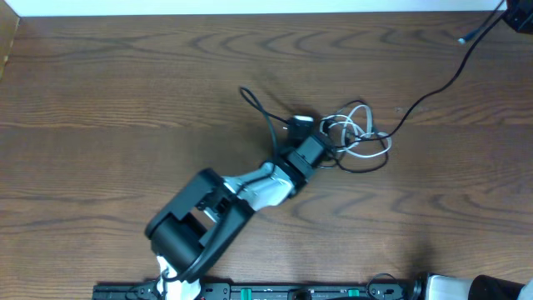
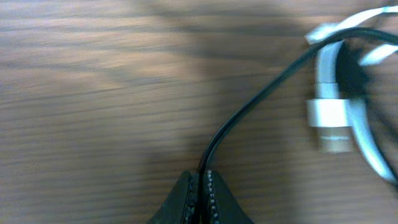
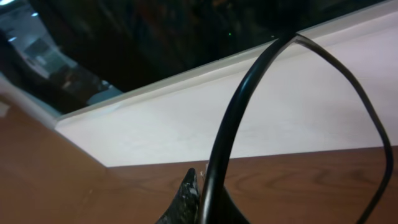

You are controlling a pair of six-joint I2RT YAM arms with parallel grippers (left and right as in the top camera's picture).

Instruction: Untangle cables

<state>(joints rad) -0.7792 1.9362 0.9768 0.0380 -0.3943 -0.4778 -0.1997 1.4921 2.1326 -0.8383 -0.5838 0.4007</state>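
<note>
The white cable (image 1: 360,125) and the black cable (image 1: 265,117) lie looped together on the wooden table (image 1: 125,108), right of centre. My left gripper (image 1: 321,148) is at the left side of the tangle. In the left wrist view it (image 2: 202,179) is shut on the black cable (image 2: 261,93), with a white plug (image 2: 326,115) just to the right. A black strand (image 1: 454,79) runs from the tangle to the far right corner, where a dark shape (image 1: 518,17) shows. In the right wrist view my right gripper (image 3: 200,183) is shut on a black cable (image 3: 230,112) that loops upward.
The table's far edge meets a white wall (image 1: 250,7). The left arm (image 1: 208,217) reaches in from the front edge. A rail (image 1: 275,292) and a white base (image 1: 450,287) sit along the front. A small blue tip (image 1: 462,38) shows near the far right.
</note>
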